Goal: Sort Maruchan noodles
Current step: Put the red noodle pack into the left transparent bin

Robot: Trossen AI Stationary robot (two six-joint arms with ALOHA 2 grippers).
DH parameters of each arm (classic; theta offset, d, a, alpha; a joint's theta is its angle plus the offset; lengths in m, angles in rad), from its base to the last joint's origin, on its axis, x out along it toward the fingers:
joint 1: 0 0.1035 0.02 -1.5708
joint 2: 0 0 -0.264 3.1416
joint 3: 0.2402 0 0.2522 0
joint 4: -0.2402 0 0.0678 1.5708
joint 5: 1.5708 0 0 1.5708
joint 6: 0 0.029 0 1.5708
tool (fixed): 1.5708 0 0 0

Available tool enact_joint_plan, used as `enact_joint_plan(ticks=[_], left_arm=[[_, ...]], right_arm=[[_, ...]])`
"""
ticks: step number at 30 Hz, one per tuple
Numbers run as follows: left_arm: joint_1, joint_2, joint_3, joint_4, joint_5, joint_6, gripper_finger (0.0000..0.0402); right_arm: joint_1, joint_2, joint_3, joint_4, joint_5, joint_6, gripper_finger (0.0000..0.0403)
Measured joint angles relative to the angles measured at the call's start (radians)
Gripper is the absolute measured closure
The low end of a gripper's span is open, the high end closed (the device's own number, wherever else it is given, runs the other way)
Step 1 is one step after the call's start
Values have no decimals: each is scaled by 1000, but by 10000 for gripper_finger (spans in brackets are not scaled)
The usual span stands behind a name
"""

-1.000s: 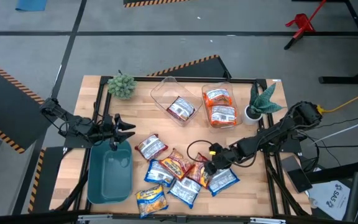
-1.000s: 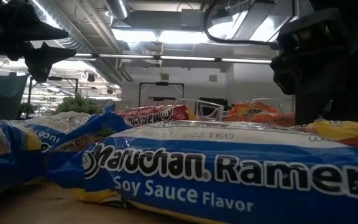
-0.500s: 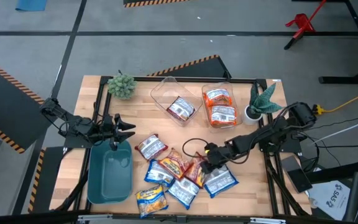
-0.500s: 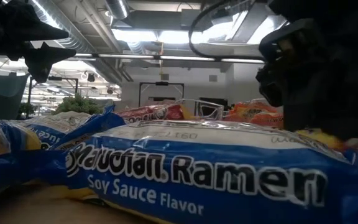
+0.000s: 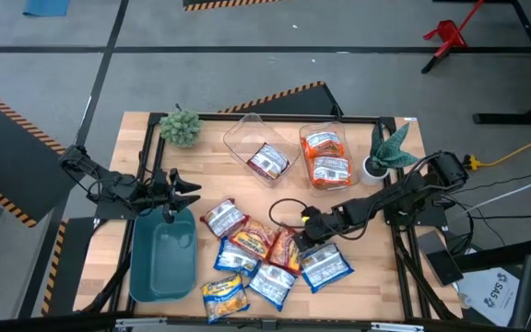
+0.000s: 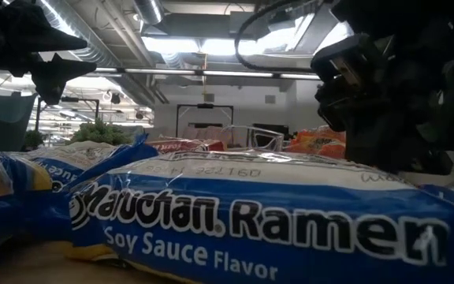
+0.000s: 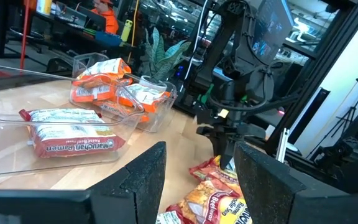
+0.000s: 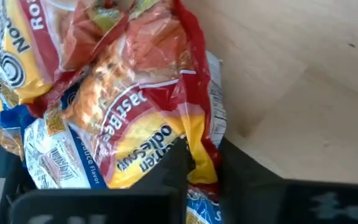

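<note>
A grey workshop floor with orange-and-black hazard tape surrounds a wooden table [image 5: 358, 129]. At its left edge the left gripper [image 5: 192, 192] hangs with its fingers about half open and nothing between them, just above the far end of a teal bin [image 5: 162, 258]; a small green plant [image 5: 180, 126] stands at the back corner behind it.

Toward the middle lies the loose heap of Maruchan noodles [image 5: 265, 263]: a red-brown packet [image 5: 223, 219] farthest back on the left, blue ones [image 5: 235, 256] in front of it, a yellow packet [image 5: 224, 294] nearest the front edge. In the low view a blue soy-sauce packet [image 6: 266, 217] fills the foreground.

Behind the heap stand two clear tubs: the left one [image 5: 242, 138] holds one red-brown packet [image 5: 268, 160], the right one [image 5: 339, 124] two orange packets [image 5: 327, 157].

At the heap's right side the right gripper [image 5: 302, 242] is down on a red-and-yellow beef packet [image 5: 284, 249]. In its wrist view the dark fingers [image 8: 179, 165] are pinched on that packet's [image 8: 135, 118] edge, with blue packets just underneath and bare wood beside. Another blue packet [image 5: 325, 267] lies just in front of the gripper. A potted plant [image 5: 387, 152] stands at the right rear corner, beside the orange tub.
</note>
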Motion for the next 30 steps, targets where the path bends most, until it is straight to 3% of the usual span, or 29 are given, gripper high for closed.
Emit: enact_joint_plan(ticks=[4,15,30], left_arm=[[0,0,0,0,0,0,217],[0,0,0,0,0,1,217],[0,0,0,0,-9,33,217]], right_arm=[[0,1,26,-2,13,-3,398],[-24,-18,167,-106,49,-41,403],[-245,-52,493,-335,47,-329,402]])
